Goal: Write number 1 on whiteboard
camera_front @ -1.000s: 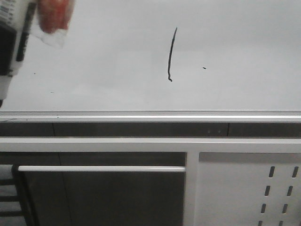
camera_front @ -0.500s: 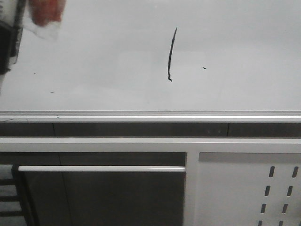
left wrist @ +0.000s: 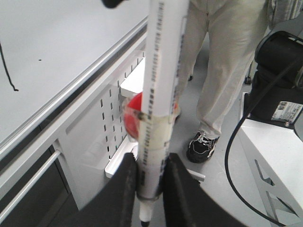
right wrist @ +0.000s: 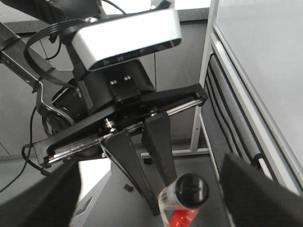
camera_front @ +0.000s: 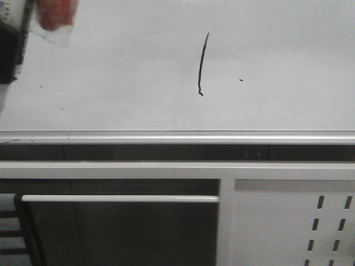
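The number 1 point(camera_front: 201, 64) is a thin black stroke with a small hook at its lower end on the whiteboard point(camera_front: 277, 50). It also shows in the left wrist view point(left wrist: 7, 66), far from the marker tip. My left gripper point(left wrist: 149, 187) is shut on a white marker point(left wrist: 161, 85) wrapped with tape and a red tag point(left wrist: 135, 118). The marker is held off the board at the front view's top left corner point(camera_front: 12, 14). My right gripper point(right wrist: 149, 191) is open and empty, facing the left gripper and the marker's end point(right wrist: 189, 189).
A silver frame edge point(camera_front: 177, 134) runs along the board's near side. Below it are a white bar point(camera_front: 119, 198) and a white perforated panel point(camera_front: 294, 221). A person in light trousers point(left wrist: 222, 71) stands beside the table. The left arm's camera housing point(right wrist: 128, 42) shows in the right wrist view.
The marker and its red tag have moved up and to the left, further out of the front view. The stroke on the board is unchanged.
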